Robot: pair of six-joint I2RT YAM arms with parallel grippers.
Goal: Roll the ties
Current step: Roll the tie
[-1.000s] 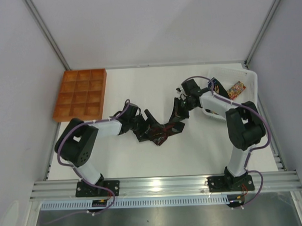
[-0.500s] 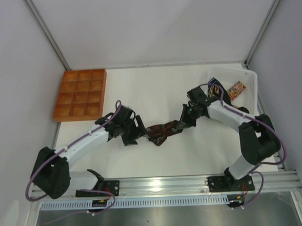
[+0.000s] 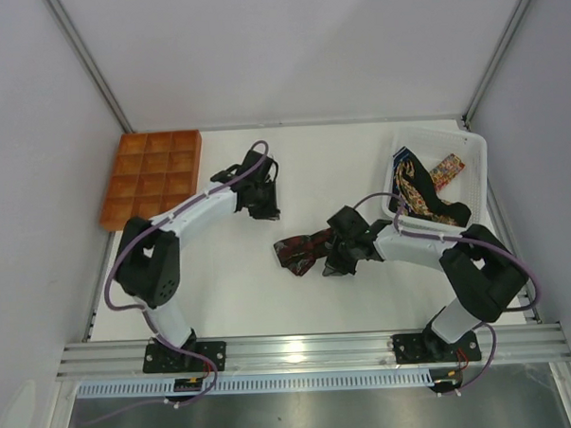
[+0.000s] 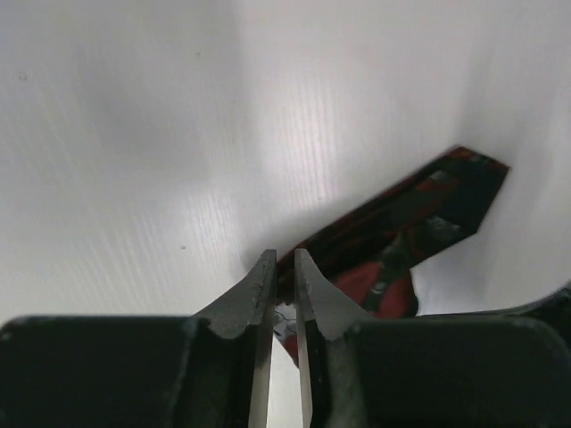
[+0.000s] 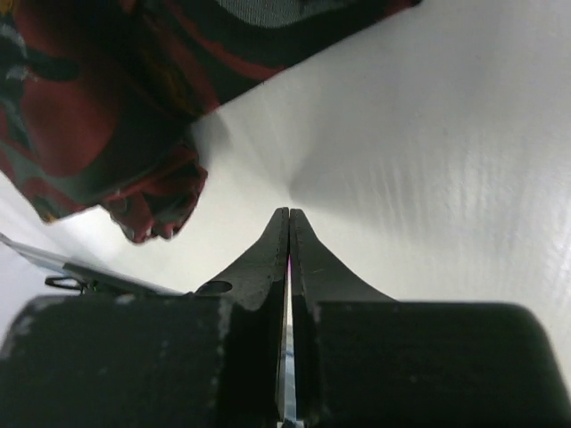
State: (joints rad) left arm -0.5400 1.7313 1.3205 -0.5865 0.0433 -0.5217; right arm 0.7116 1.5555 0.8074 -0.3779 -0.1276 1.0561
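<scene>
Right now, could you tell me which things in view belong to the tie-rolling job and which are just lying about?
Job: loose maroon tie; dark patterned ties.
Lying about: orange compartment tray; white basket holding those ties.

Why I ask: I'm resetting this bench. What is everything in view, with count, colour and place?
tie on the table: one, maroon and dark, bunched mid-table
ties in the basket: at least two, dark with gold and multicoloured prints, exact count unclear
basket: one, white, far right corner
tray: one, orange, twelve compartments, far left
table: one, white
left pincer: one, black, over bare table right of the tray
right pincer: one, black, shut, beside the tie on the table
</scene>
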